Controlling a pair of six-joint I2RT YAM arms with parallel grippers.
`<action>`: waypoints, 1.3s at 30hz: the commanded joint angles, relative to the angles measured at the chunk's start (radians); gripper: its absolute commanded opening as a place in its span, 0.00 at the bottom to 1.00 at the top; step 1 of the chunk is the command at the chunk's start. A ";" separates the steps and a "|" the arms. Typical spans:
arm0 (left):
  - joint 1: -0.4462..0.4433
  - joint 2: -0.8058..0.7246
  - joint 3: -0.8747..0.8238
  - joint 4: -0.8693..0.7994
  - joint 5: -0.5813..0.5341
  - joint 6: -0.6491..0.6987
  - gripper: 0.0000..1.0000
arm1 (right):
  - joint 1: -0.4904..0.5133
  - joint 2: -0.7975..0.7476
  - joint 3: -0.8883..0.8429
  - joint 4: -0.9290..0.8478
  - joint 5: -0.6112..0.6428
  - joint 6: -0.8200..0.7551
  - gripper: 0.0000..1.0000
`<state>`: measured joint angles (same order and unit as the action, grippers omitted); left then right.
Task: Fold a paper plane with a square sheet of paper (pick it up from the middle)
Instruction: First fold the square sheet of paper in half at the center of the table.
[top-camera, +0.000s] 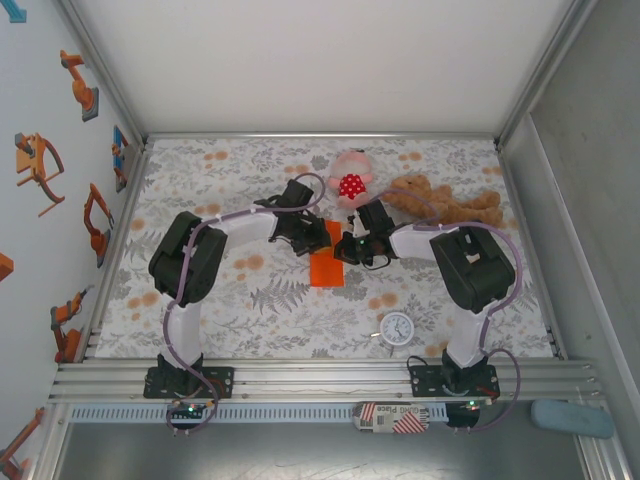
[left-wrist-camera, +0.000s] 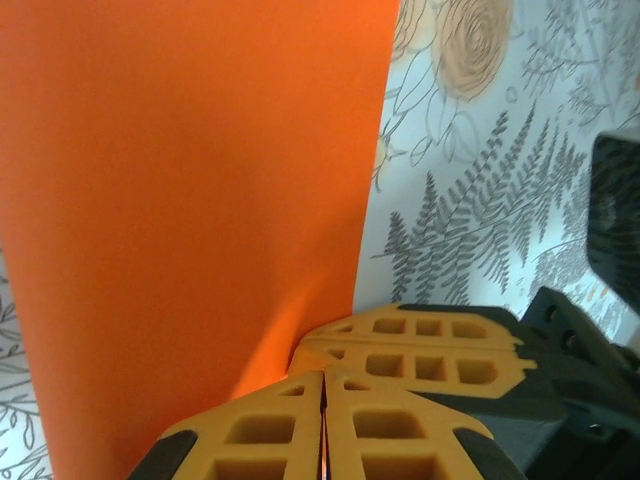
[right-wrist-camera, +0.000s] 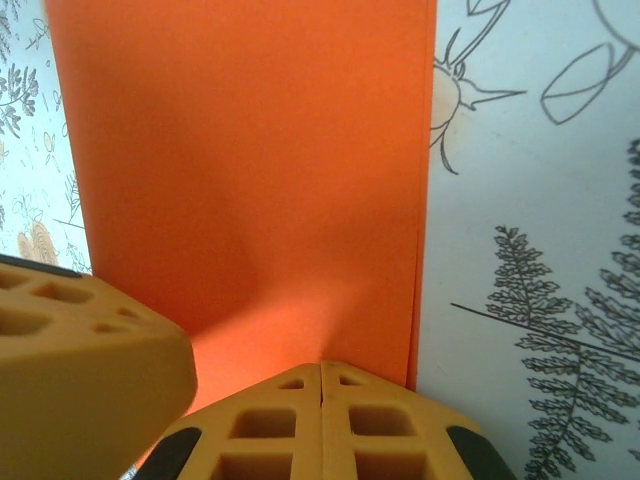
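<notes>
Tablecloth (top-camera: 250, 310) of ferns, orange paper (top-camera: 326, 268), white walls (top-camera: 300, 60)

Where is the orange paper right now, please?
In the top view, the orange paper sits mid-table, held by left gripper and right gripper, near the pink plush.

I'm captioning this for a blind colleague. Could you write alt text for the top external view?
Two robot arms reach inward, the left claw and right claw meeting at the middle of an orange paper mid-table. A pink spotted plush and brown teddy lie behind; a clock sits nearer the bases.
</notes>
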<state>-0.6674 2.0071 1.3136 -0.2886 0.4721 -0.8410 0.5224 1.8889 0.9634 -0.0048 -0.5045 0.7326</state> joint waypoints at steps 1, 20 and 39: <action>-0.006 0.016 -0.005 -0.038 0.016 0.037 0.09 | 0.011 0.081 -0.034 -0.166 0.123 -0.029 0.00; 0.014 0.036 -0.031 -0.090 0.001 0.132 0.08 | 0.011 0.131 -0.001 -0.272 0.178 -0.032 0.00; 0.162 -0.127 -0.165 -0.188 -0.079 0.352 0.07 | 0.002 0.138 0.006 -0.357 0.208 -0.061 0.00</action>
<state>-0.5323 1.9343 1.1694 -0.4061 0.4374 -0.5430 0.5251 1.9194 1.0367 -0.1238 -0.4934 0.6991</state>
